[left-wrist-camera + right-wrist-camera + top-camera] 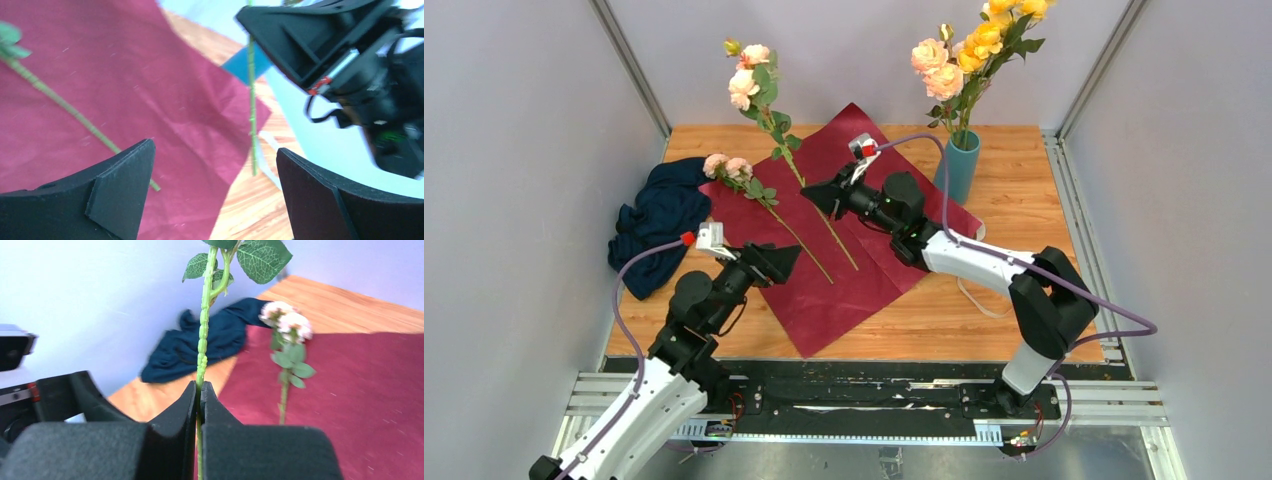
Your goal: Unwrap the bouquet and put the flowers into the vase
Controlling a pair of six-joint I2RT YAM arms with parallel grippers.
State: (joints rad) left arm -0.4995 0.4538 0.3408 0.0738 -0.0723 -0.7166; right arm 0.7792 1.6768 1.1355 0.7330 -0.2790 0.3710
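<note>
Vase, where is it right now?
In the top view the teal vase stands far back on the right of the table, beside the maroon paper, holding pink and yellow flowers.

Vase (959, 170) holds roses (944, 70) — one stem (202, 340) upright, another stem (762, 195) flat on paper (854, 285).

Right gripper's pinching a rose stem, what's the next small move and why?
Probably bring that rose left to meet the open left gripper. The right gripper is shut on its stem, the rose stands roughly upright, and the vase already holds other flowers.
</note>
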